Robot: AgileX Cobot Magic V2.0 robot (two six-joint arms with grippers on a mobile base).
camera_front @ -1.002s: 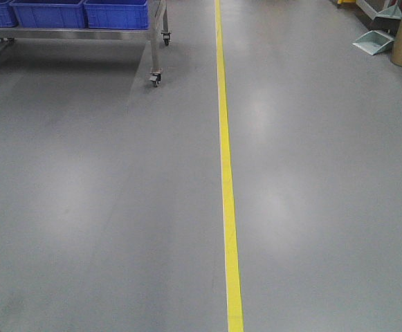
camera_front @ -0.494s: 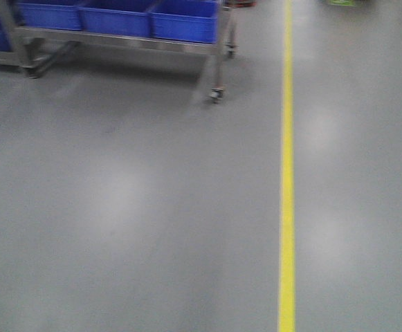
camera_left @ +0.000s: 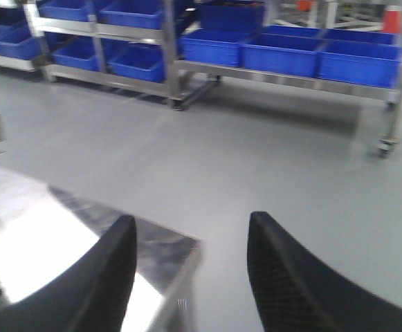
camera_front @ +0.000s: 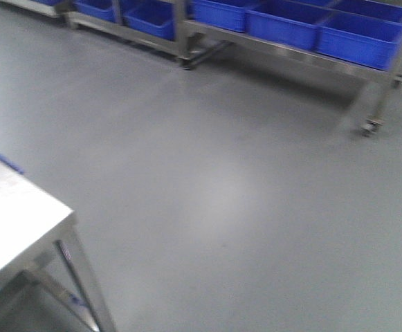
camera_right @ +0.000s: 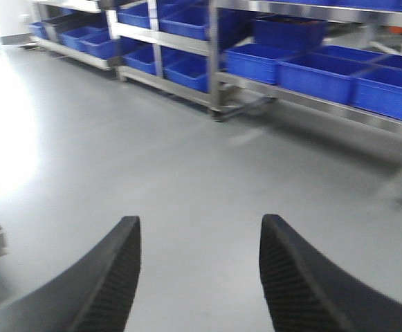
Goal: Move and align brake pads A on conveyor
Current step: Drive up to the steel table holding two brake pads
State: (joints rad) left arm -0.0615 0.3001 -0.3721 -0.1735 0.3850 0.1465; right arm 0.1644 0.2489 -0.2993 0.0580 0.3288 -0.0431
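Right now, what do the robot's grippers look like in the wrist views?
Both look alike: the left gripper and right gripper each show two black, curved fingers tapering to rounded tips, with fine cross-hatched texture on inner faces. No cables, markings or arm links are in view.

Plain grey floor [camera_front: 221, 194] is seen pretty much everywhere, a bit glossy with soft light patches. Blue bins [camera_front: 353, 38] are lined up on wheeled steel racks [camera_front: 181, 34] along the back. A shiny steel bench [camera_front: 14, 214] is caught bottom-left, blurry.
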